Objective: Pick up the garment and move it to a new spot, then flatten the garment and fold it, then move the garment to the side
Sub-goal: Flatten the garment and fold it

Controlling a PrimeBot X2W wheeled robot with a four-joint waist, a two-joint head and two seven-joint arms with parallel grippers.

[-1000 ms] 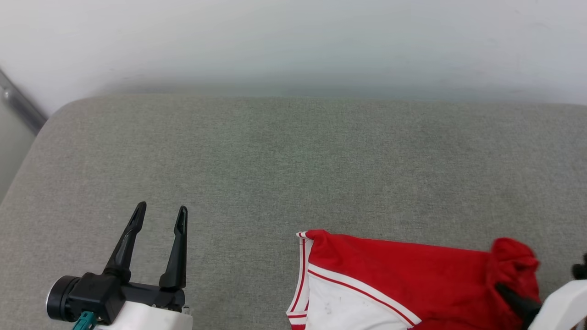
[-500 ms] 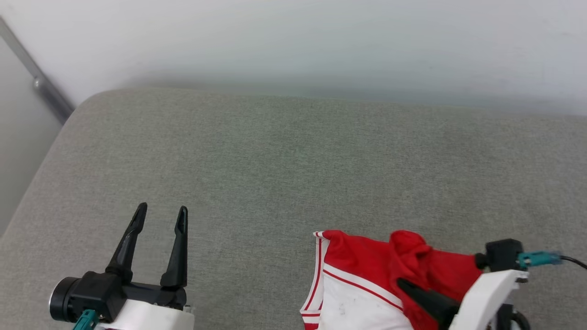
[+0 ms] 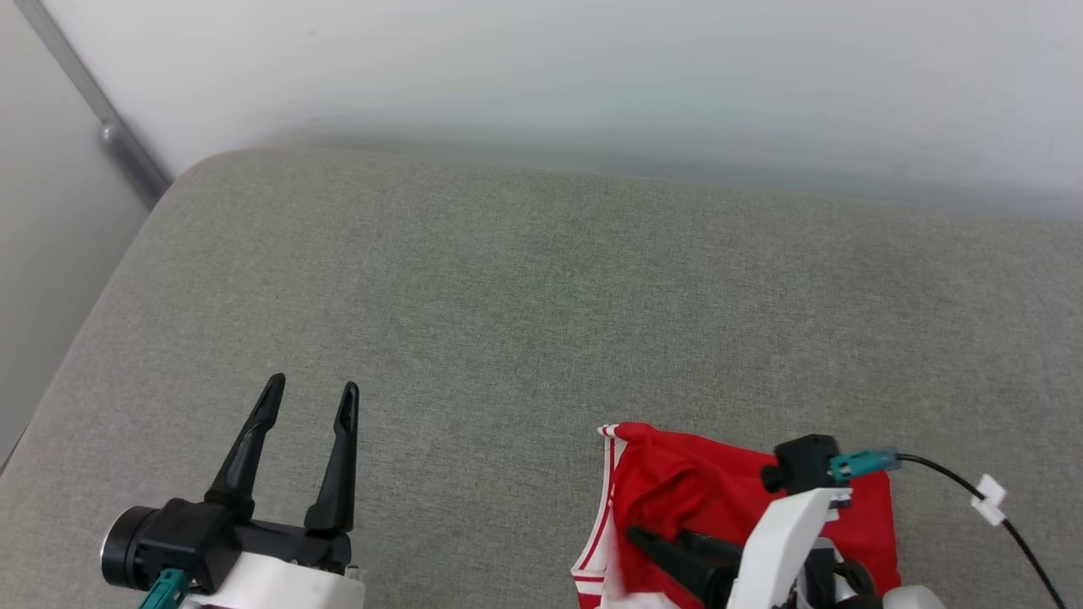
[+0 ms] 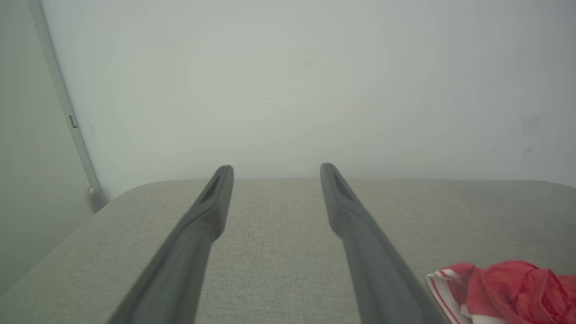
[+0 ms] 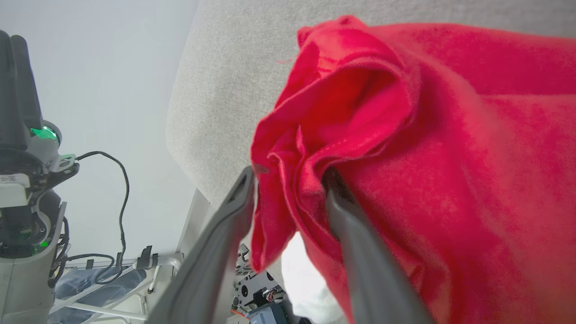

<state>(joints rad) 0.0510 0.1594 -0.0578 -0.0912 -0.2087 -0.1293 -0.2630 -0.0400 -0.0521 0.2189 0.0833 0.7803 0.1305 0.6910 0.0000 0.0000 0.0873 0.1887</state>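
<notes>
Nearest, at 5 o'clock in the head view, the right gripper [image 3: 658, 534] lies over the garment [image 3: 719, 499] with its fingers pointing toward 9 o'clock. In the right wrist view the right gripper [image 5: 288, 175] has its fingers parted, and a loose red fold of the garment [image 5: 472, 157] sits slack between them, so it looks released rather than pinched. The garment lies on the near edge of the grey bench [image 3: 508, 296], its striped trim toward 9 o'clock. Its visible long axis runs 9 to 3, though the near part is cut off. The right arm is on it. The left gripper [image 3: 312, 385], at 7 o'clock, has its fingers spread and empty and stands well apart, with the garment lying toward its 3 o'clock. The left wrist view agrees: the left gripper [image 4: 276, 167] has bare bench between its fingers and the garment [image 4: 508, 288] is low at 4 o'clock. Any smoothing or next fold probably falls to the right arm first. Beyond lie open bench, the pale wall [image 3: 541, 76] and a metal rail [image 3: 127, 144] at 10 o'clock. The camera has swung since a second ago. Allowing for that, the red corner then bunched at the 3 o'clock end has been carried across toward the trim, covering most of the white sleeve, and the right fingers have gone from clenched to parted. The left gripper keeps its pose.
</notes>
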